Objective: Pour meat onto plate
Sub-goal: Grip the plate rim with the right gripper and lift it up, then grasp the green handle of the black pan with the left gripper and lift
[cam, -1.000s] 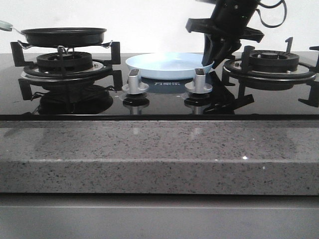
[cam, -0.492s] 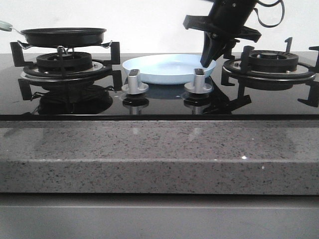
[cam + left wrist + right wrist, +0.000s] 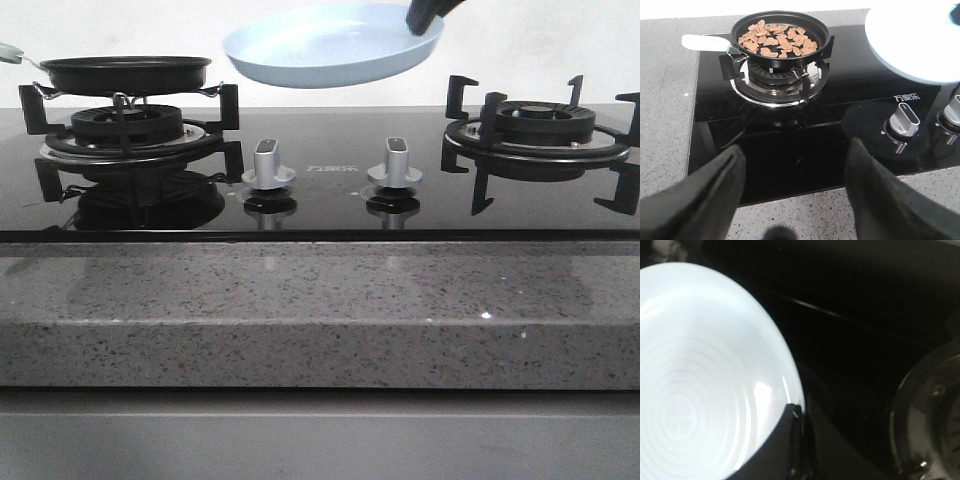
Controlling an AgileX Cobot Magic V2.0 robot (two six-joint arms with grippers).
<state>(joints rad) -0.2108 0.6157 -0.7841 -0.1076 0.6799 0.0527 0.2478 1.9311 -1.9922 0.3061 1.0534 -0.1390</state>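
The pale blue plate (image 3: 330, 45) hangs in the air above the middle of the stove, tilted, with my right gripper (image 3: 425, 17) shut on its right rim. From the right wrist the plate (image 3: 695, 385) fills one side, and the gripper (image 3: 799, 412) pinches its edge. The meat (image 3: 776, 41), many reddish-brown pieces, lies in the black frying pan (image 3: 781, 31) on the left burner. That pan (image 3: 127, 70) shows edge-on in the front view. My left gripper (image 3: 795, 172) is open over the stove's front edge, well short of the pan. The plate (image 3: 920, 35) also shows in the left wrist view.
The pan's pale handle (image 3: 705, 42) points left. Two silver knobs (image 3: 269, 165) (image 3: 396, 163) stand on the black glass top. The right burner grate (image 3: 540, 125) carries nothing. A speckled stone counter (image 3: 320, 310) runs along the front.
The right gripper has lifted the plate off the stove top, up and slightly left, so it now hangs tilted above the knobs. The pan has not moved.
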